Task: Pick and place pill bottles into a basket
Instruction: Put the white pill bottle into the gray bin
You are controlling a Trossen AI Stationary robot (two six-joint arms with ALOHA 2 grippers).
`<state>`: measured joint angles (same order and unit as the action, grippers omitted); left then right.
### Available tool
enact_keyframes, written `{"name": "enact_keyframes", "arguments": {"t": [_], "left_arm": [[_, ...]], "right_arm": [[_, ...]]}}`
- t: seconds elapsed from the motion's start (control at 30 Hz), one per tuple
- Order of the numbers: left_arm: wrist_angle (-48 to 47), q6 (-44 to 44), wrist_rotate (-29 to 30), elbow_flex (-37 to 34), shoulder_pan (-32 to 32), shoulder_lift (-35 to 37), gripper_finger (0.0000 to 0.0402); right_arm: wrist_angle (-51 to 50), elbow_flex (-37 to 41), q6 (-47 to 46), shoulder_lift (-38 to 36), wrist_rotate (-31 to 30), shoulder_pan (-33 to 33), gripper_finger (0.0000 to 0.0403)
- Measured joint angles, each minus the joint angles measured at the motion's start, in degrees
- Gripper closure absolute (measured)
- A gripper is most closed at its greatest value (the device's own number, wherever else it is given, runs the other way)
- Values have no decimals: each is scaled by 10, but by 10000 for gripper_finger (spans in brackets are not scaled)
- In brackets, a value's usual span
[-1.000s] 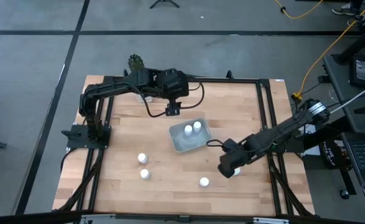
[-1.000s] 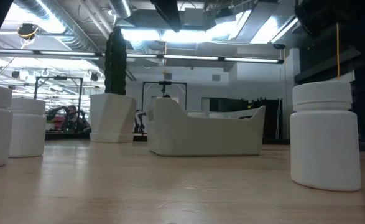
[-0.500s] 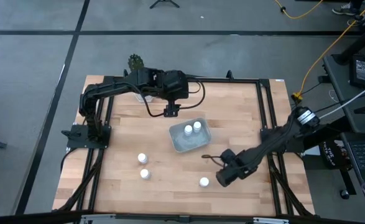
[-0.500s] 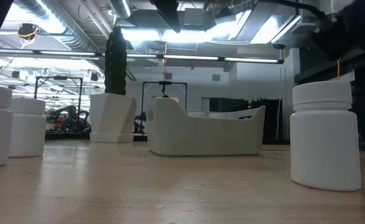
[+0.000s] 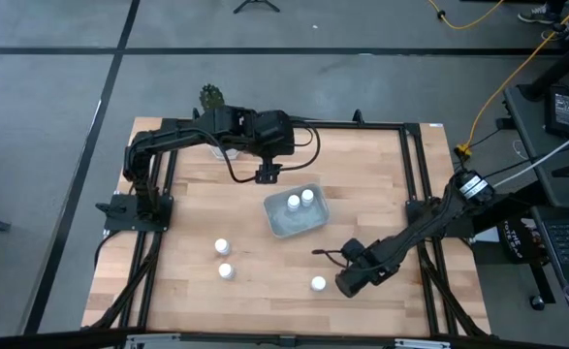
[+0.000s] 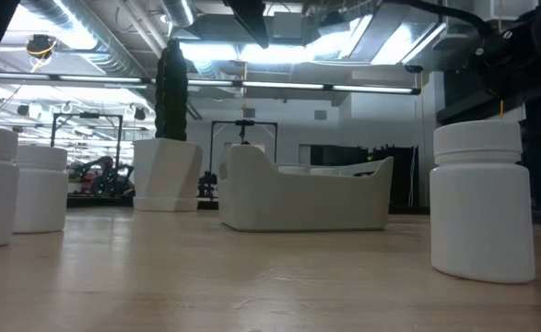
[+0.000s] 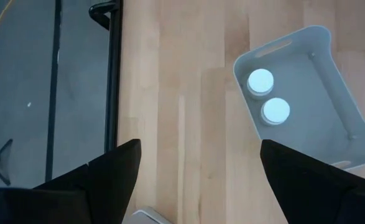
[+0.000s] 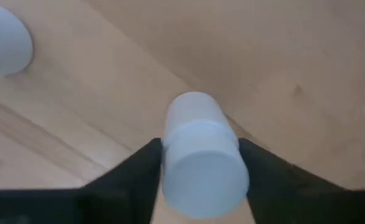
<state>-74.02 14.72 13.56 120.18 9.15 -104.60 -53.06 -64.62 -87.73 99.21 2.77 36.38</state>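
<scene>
High view: right gripper (image 5: pixel 347 282) low beside a table bottle (image 5: pixel 318 283), basket (image 5: pixel 282 225) w/ two inside, left gripper (image 5: pixel 268 173) parked, fingers apart; right wrist: fingers clamped on pill bottle (image 8: pixel 202 163), so grip should stay square through lift.

1. A wooden table (image 5: pixel 197 291) of pale planks lies under the jaws of the left gripper (image 5: pixel 268 175) and those of the right gripper (image 5: pixel 342 284).
2. A black frame rail (image 5: pixel 415 165) runs along the table, well outside the right jaws.
3. A cactus (image 5: pixel 210 95) stands at the table's far edge, well behind the left jaws; the low view shows its white pot (image 6: pixel 167 175).
4. A yellow cable (image 5: pixel 517 58) crosses the grey floor (image 5: pixel 51 97), far beyond the right jaws.
5. Ceiling lights (image 6: pixel 288 89) glow in the room behind.
</scene>
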Motion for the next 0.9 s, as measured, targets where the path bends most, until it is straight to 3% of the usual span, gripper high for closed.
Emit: {"name": "enact_keyframes", "arguments": {"t": [0.03, 0.2, 0.37, 0.5, 0.6, 0.73, 0.9], "left_arm": [[0, 0, 0, 0, 0, 0, 75], [0, -4, 0, 0, 0, 0, 75], [-2, 5, 20, 0, 0, 0, 75], [-11, 24, 97, -1, 3, 9, 75], [-12, 26, 142, -1, 9, 30, 75], [-11, 7, 153, -1, 18, 68, 75], [-8, -39, 155, 0, 25, 124, 75]], "right_arm": [[0, 0, 3, 0, 3, 0, 247], [-13, -21, 27, 1, 7, -3, 250], [-123, -108, 112, 1, -43, -31, 250], [-215, -201, 210, 1, -107, -70, 250], [-230, -258, 300, 0, -148, -110, 250], [-213, -303, 430, 0, -164, -173, 250], [-172, -305, 563, 3, -164, -243, 250]]}}
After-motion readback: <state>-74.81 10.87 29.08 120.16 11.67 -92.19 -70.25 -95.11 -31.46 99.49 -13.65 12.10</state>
